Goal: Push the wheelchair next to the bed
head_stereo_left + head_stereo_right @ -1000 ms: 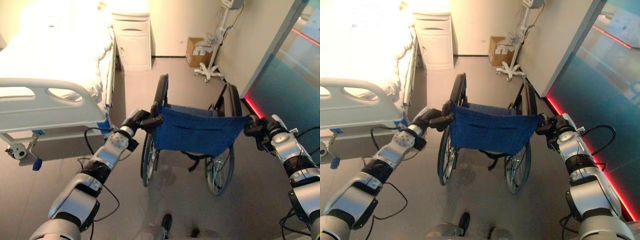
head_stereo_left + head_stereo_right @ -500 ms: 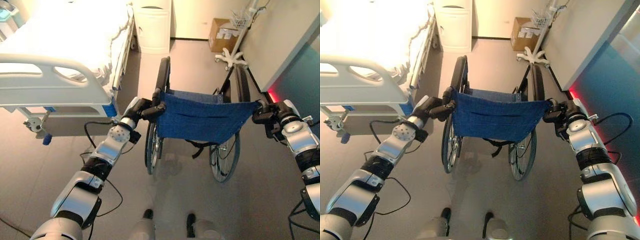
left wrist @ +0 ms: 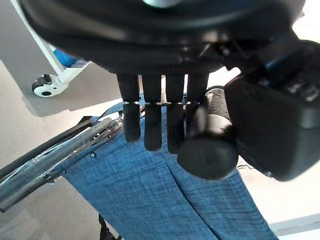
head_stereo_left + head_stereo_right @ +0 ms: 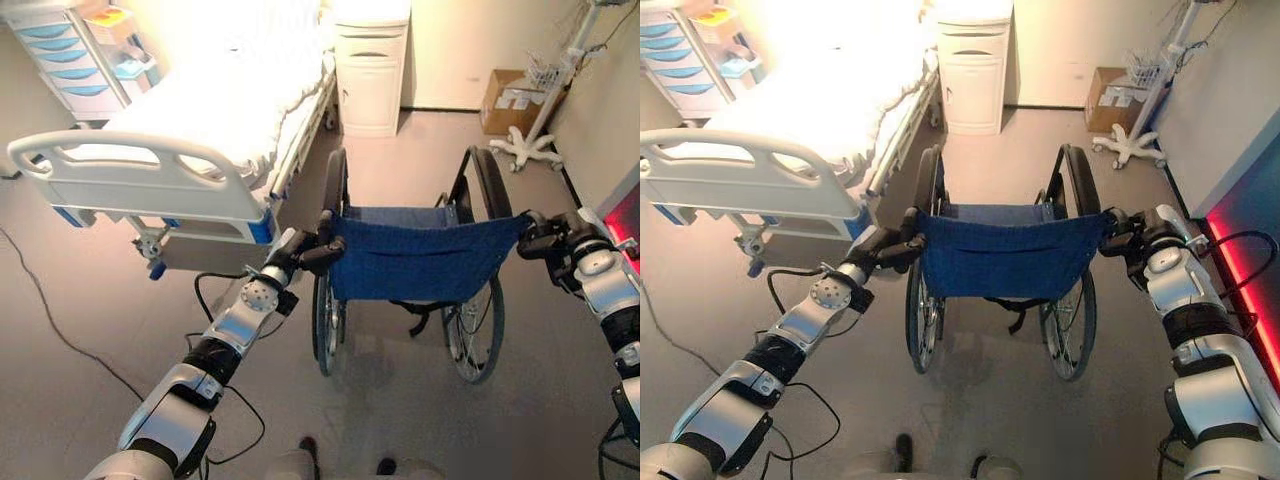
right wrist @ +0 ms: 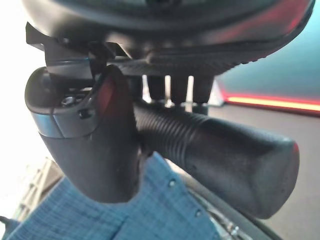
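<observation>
Both hands' fingers clamped on wheelchair (image 4: 415, 262) handles, left hand (image 4: 312, 252), right hand (image 4: 556, 240); bed (image 4: 190, 130) ahead-left

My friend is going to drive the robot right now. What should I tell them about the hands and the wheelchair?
Left hand: curled round the black ribbed left push handle.
Right hand: curled round the black ribbed right push handle.
The blue-backed wheelchair stands on the grey floor, just past the foot end of the white hospital bed, facing the white bedside cabinet.
Done: both handles gripped.
Left: roll it forward alongside the bed, then let go.
</observation>
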Controlling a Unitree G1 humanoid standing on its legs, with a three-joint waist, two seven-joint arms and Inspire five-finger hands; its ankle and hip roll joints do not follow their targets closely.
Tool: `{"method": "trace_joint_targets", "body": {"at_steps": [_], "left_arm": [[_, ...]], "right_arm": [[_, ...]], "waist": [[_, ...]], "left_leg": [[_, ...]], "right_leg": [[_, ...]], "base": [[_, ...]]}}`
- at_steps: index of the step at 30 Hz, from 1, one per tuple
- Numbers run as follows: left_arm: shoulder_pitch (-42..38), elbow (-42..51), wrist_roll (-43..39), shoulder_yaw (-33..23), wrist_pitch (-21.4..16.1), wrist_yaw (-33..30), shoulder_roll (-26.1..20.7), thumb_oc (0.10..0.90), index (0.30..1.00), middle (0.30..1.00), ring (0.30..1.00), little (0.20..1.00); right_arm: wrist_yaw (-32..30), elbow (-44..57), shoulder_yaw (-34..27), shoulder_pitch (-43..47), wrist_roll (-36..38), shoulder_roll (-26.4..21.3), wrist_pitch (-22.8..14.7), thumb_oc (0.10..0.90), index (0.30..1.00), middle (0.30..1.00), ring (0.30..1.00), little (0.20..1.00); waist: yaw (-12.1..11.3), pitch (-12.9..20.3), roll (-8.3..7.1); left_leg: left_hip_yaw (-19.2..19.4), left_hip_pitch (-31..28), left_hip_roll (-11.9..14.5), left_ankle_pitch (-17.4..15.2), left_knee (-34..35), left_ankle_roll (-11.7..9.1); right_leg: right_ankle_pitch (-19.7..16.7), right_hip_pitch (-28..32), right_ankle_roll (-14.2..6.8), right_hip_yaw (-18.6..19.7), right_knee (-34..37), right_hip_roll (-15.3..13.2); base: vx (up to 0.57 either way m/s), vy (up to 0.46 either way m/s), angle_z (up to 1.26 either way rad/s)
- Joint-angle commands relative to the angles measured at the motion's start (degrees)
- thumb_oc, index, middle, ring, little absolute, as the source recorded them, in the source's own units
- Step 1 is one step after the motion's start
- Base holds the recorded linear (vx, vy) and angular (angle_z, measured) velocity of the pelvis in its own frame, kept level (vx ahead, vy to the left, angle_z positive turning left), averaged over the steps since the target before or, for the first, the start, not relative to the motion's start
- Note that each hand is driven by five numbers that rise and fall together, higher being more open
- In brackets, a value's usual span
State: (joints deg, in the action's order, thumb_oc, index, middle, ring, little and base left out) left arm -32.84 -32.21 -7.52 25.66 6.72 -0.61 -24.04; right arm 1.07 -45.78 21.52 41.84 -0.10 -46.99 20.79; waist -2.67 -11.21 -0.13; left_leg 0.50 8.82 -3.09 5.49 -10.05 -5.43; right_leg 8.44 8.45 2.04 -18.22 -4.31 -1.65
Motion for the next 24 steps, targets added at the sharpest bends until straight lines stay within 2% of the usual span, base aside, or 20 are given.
{"method": "trace_joint_targets", "body": {"at_steps": [1,2,3,4,6,8,9,10,11,12,13,15,18,20,21,22,24], "left_arm": [[3.42,-1.09,5.41,0.49,-0.97,0.15,-4.35,0.400,0.300,0.300,0.300,0.300],[3.96,-0.65,5.15,0.06,-0.55,-0.40,-4.56,0.400,0.300,0.300,0.300,0.300],[4.13,-0.62,4.97,-0.04,-0.26,-0.60,-4.54,0.400,0.300,0.300,0.300,0.300],[4.48,-0.64,4.54,-0.22,0.55,-1.09,-4.47,0.400,0.300,0.300,0.300,0.300],[4.97,-1.72,4.59,-0.34,-0.54,-0.55,-5.01,0.400,0.300,0.300,0.300,0.300],[5.23,-1.88,4.54,-0.35,-0.77,-0.23,-5.35,0.400,0.300,0.300,0.300,0.300],[5.46,-1.80,4.78,-0.39,-0.89,0.04,-5.87,0.400,0.300,0.300,0.300,0.300],[5.43,-1.82,4.85,-0.38,-0.84,0.09,-5.90,0.400,0.300,0.300,0.300,0.300],[5.35,-1.81,5.17,-0.33,-0.64,0.27,-6.10,0.400,0.300,0.300,0.300,0.300],[5.28,-1.98,5.57,-0.35,-0.79,0.14,-6.06,0.400,0.300,0.300,0.300,0.300],[5.17,-2.24,5.92,-0.24,-1.07,0.10,-6.00,0.400,0.300,0.300,0.300,0.300],[5.29,-2.45,6.55,0.24,-1.56,0.11,-6.00,0.400,0.300,0.300,0.300,0.300],[5.35,-2.88,7.42,0.77,-1.78,0.23,-5.89,0.400,0.300,0.300,0.300,0.300],[4.98,-3.53,7.24,1.33,-2.28,-0.30,-5.73,0.400,0.300,0.300,0.300,0.300],[4.89,-3.63,7.17,1.42,-2.38,-0.38,-5.73,0.400,0.300,0.300,0.300,0.300],[4.44,-3.92,6.97,1.71,-2.89,-0.51,-5.97,0.400,0.300,0.300,0.300,0.300],[3.27,-3.93,6.45,1.90,-3.43,-0.41,-6.57,0.400,0.300,0.300,0.300,0.300]], "right_arm": [[3.88,3.55,8.25,5.58,-3.54,7.34,-9.67,0.400,0.300,0.300,0.300,0.300],[3.94,2.06,8.97,6.81,-3.30,7.74,-11.22,0.400,0.300,0.300,0.300,0.300],[3.76,1.75,8.98,6.90,-2.73,7.98,-11.41,0.400,0.300,0.300,0.300,0.300],[4.07,1.09,8.39,6.75,-1.98,8.73,-12.08,0.400,0.300,0.300,0.300,0.300],[4.64,1.37,8.30,5.72,-4.11,9.57,-12.35,0.400,0.300,0.300,0.300,0.300],[4.81,1.48,8.17,4.77,-4.15,9.60,-12.95,0.400,0.300,0.300,0.300,0.300],[4.52,1.60,7.76,3.73,-4.24,9.58,-14.14,0.400,0.300,0.300,0.300,0.300],[4.51,1.56,7.70,3.68,-4.17,9.58,-14.21,0.400,0.300,0.300,0.300,0.300],[4.39,1.24,7.26,3.19,-4.09,9.71,-14.81,0.400,0.300,0.300,0.300,0.300],[4.01,1.03,6.98,2.80,-4.38,9.87,-15.38,0.400,0.300,0.300,0.300,0.300],[3.51,0.48,6.91,2.53,-4.38,9.82,-16.14,0.400,0.300,0.300,0.300,0.300],[2.69,-0.17,6.69,1.75,-3.80,9.59,-17.11,0.400,0.300,0.300,0.300,0.300],[1.54,-0.20,5.96,0.12,-4.18,10.02,-17.54,0.400,0.300,0.300,0.300,0.300],[1.10,0.09,6.28,0.06,-3.83,10.10,-17.46,0.400,0.300,0.300,0.300,0.300],[1.02,0.13,6.34,0.10,-3.76,10.10,-17.48,0.400,0.300,0.300,0.300,0.300],[0.72,0.55,6.69,0.31,-3.24,9.87,-17.42,0.400,0.300,0.300,0.300,0.300],[0.02,2.60,7.46,0.77,-2.77,9.64,-15.85,0.400,0.300,0.300,0.300,0.300]], "waist": [[-7.06,-3.34,0.47],[-7.69,-2.48,0.72],[-7.79,-2.26,0.68],[-7.99,-1.68,0.36],[-8.25,-0.88,-0.62],[-8.34,-0.28,-1.00],[-8.94,0.73,-1.81],[-9.02,0.83,-1.94],[-9.51,1.41,-2.43],[-9.49,1.46,-2.13],[-9.26,1.35,-1.75],[-8.91,1.26,-1.67],[-8.13,1.35,-2.02],[-6.39,0.48,-1.36],[-6.03,0.13,-1.30],[-4.86,-0.84,-1.37],[-2.53,-2.43,-2.73]], "left_leg": [[1.63,5.50,-2.90,3.02,2.21,2.32],[3.13,4.31,-2.65,1.25,2.80,3.66],[3.29,3.90,-2.66,0.79,2.87,4.01],[3.39,3.20,-2.94,-0.24,2.62,4.72],[3.79,1.80,-2.69,-2.55,1.93,6.57],[3.60,0.35,-2.75,-3.22,2.65,7.41],[2.66,-1.00,-3.27,-3.65,3.52,8.23],[2.64,-1.04,-3.36,-3.67,3.55,8.30],[2.51,-1.21,-3.60,-3.99,3.72,9.04],[1.87,-2.04,-3.21,-4.69,3.85,9.81],[0.84,-2.70,-3.02,-5.16,3.78,10.26],[-0.84,-2.89,-3.38,-5.65,3.20,10.68],[-2.52,-3.13,-3.86,-7.06,1.67,11.05],[-4.21,-5.47,-2.88,-8.69,1.00,10.83],[-4.53,-5.92,-2.83,-9.08,0.83,10.81],[-5.48,-7.09,-2.71,-10.88,-0.06,10.80],[-7.44,-9.05,-3.96,-15.02,-2.07,10.68]], "right_leg": [[-2.87,3.31,-4.07,10.02,-0.86,3.19],[-1.36,3.28,-3.84,10.20,-2.78,3.63],[-1.16,3.36,-3.91,10.24,-3.12,3.61],[-1.08,3.86,-4.41,9.98,-3.60,3.21],[-2.05,3.95,-5.48,8.91,-6.15,1.77],[-3.88,3.73,-6.69,8.47,-8.64,0.93],[-5.75,4.04,-8.17,8.52,-11.76,0.20],[-5.87,4.09,-8.30,8.54,-11.97,0.12],[-8.52,3.53,-9.70,8.14,-15.61,-0.77],[-11.53,1.12,-10.60,7.94,-20.90,-1.82],[-12.28,-0.93,-10.62,8.82,-24.83,-2.08],[-13.27,-1.77,-10.57,10.81,-27.28,-1.27],[-16.41,-3.67,-10.72,12.54,-24.69,-3.50],[-15.69,-8.98,-10.13,13.56,-21.11,-5.64],[-15.10,-9.70,-10.02,13.64,-21.00,-5.92],[-14.93,-13.13,-9.71,14.50,-17.60,-7.09],[-18.02,-19.37,-10.50,16.61,-8.96,-9.08]], "base": [[0.37,0.072,-0.92],[0.37,0.104,-0.92],[0.32,0.135,-1.07],[0.24,0.113,-0.86],[0.30,0.114,-0.77],[0.30,0.087,-0.39],[0.28,0.062,0.05],[0.34,0.075,0.18],[0.21,0.061,0.31],[0.29,0.082,0.46],[0.23,0.058,0.47],[0.23,0.001,0.41],[0.29,-0.073,0.05],[0.29,-0.112,-0.11],[0.27,-0.155,-0.10],[0.31,-0.227,-0.05],[0.43,-0.299,0.18]]}}
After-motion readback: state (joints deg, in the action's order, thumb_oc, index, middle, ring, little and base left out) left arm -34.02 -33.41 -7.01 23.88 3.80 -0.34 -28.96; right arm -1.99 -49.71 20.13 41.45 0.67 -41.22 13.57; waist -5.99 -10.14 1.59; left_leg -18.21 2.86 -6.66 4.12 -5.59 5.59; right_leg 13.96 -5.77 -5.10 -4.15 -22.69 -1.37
